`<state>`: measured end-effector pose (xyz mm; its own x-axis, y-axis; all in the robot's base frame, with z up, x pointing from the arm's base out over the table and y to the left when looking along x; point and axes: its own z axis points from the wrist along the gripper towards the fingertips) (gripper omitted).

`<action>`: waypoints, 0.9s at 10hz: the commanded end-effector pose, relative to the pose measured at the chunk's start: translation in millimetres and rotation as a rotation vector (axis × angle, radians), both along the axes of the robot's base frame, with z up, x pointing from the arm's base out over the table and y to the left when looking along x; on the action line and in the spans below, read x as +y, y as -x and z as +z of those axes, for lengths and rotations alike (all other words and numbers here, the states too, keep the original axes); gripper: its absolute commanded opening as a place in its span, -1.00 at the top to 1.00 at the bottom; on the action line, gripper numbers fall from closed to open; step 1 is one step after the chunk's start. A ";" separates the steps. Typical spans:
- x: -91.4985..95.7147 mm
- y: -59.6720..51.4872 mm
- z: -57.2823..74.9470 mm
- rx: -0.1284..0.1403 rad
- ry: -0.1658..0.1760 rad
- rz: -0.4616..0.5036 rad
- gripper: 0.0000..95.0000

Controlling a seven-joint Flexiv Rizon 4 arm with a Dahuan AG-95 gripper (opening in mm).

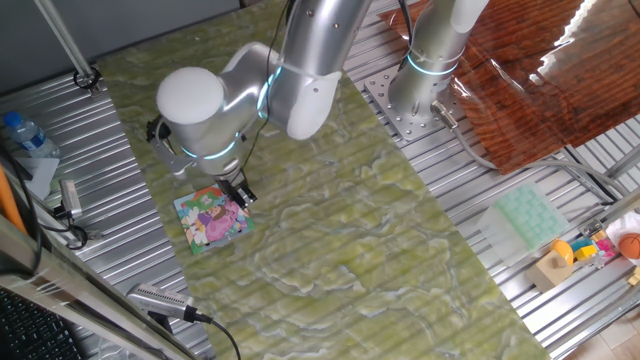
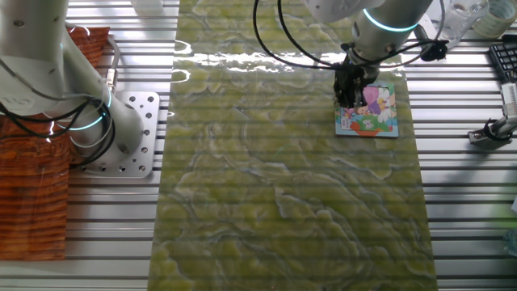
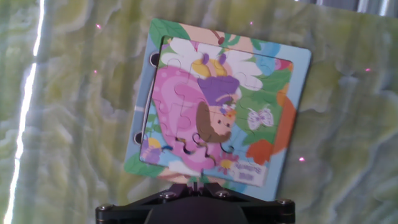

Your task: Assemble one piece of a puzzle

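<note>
The puzzle point(image 3: 219, 102) is a square board with a teal border and a pink, white and green cartoon picture. It lies flat on the green mat, and it also shows in the fixed views point(image 1: 212, 218) point(image 2: 370, 113). A small pink piece point(image 3: 186, 149) with a dark jagged outline sits in the picture near the board's lower edge, seemingly a little raised. My gripper point(image 3: 198, 182) hangs low over that edge, its two dark fingers pressed together with nothing visible between them. From the side, the gripper point(image 1: 240, 195) point(image 2: 349, 97) stands at the board's edge.
A green marbled mat point(image 1: 350, 220) covers the ribbed metal table. A second arm's base point(image 1: 420, 90) stands at the back. A pale green tray point(image 1: 528, 215) and small toys point(image 1: 590, 250) lie at the right, and a bottle point(image 1: 25, 135) and tools point(image 1: 160, 300) at the left.
</note>
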<state>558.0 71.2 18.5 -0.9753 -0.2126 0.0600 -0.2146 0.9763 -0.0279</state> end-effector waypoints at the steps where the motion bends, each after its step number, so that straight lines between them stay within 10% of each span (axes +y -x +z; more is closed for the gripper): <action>1: -0.2 1.8 3.5 -0.004 0.000 0.006 1.00; 9: -0.7 -3.2 14.2 -0.108 -0.002 -0.014 1.00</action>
<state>561.2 71.3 31.0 -0.9790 -0.1990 -0.0452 -0.1967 0.9792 -0.0495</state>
